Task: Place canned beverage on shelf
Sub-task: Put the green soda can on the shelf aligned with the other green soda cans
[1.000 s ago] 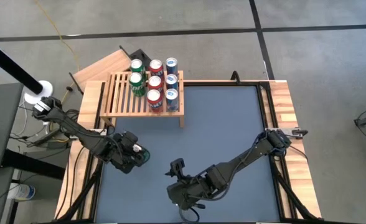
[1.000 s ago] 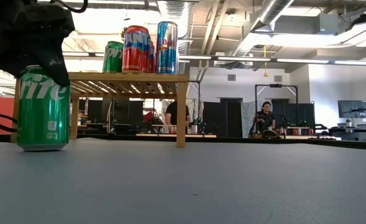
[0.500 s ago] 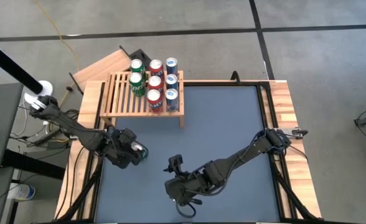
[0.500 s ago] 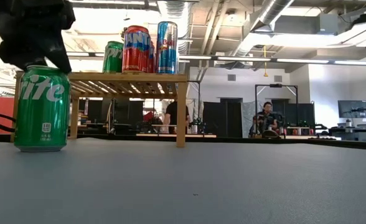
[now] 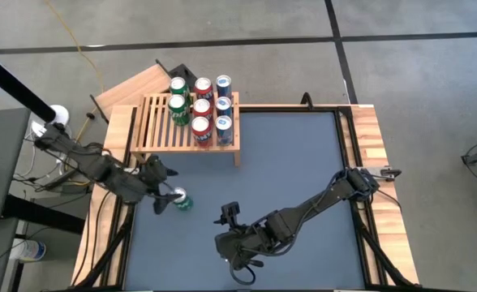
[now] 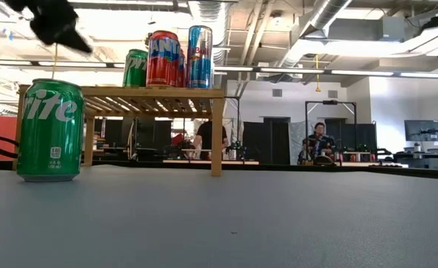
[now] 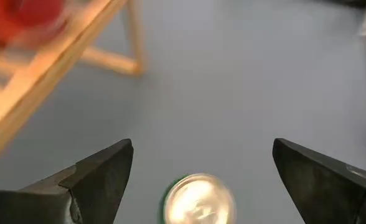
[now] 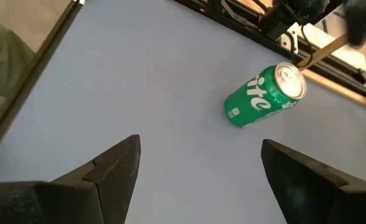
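Grey-blue table top [image 5: 287, 162] with light wood borders, bare workshop floor around it. One green canned beverage [image 5: 182, 199] upright on the table near its left edge, in front of and apart from the slatted shelf [image 5: 153, 130] at the far left corner, which carries eight cans [image 5: 199, 109]. Left gripper [image 5: 161, 188] just beside the can and raised above it, fingers apart, nothing held; right gripper [image 5: 240, 261] at the near middle, fingers apart, empty.

Eight cans [image 5: 199, 109] on one slatted shelf [image 5: 153, 124]. One green can [image 5: 181, 199] alone on the table [image 5: 295, 162]. Two grippers.
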Controlling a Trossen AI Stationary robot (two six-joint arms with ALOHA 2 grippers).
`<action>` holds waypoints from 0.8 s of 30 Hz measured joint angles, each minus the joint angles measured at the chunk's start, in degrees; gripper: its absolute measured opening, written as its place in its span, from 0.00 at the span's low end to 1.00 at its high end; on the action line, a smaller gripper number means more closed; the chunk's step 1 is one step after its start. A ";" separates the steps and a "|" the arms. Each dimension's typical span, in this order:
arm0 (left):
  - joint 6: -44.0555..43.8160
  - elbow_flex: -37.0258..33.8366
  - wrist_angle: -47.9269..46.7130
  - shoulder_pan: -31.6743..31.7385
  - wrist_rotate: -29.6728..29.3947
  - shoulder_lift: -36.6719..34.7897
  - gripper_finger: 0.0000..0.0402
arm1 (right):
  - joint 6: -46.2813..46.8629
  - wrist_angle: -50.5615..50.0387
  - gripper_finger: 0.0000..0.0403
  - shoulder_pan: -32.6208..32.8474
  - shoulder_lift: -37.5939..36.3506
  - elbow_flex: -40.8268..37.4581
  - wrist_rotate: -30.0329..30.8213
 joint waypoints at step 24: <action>29.65 -15.13 25.58 -17.20 3.72 -16.87 0.93 | 10.53 0.27 0.82 -0.69 -0.02 0.00 0.30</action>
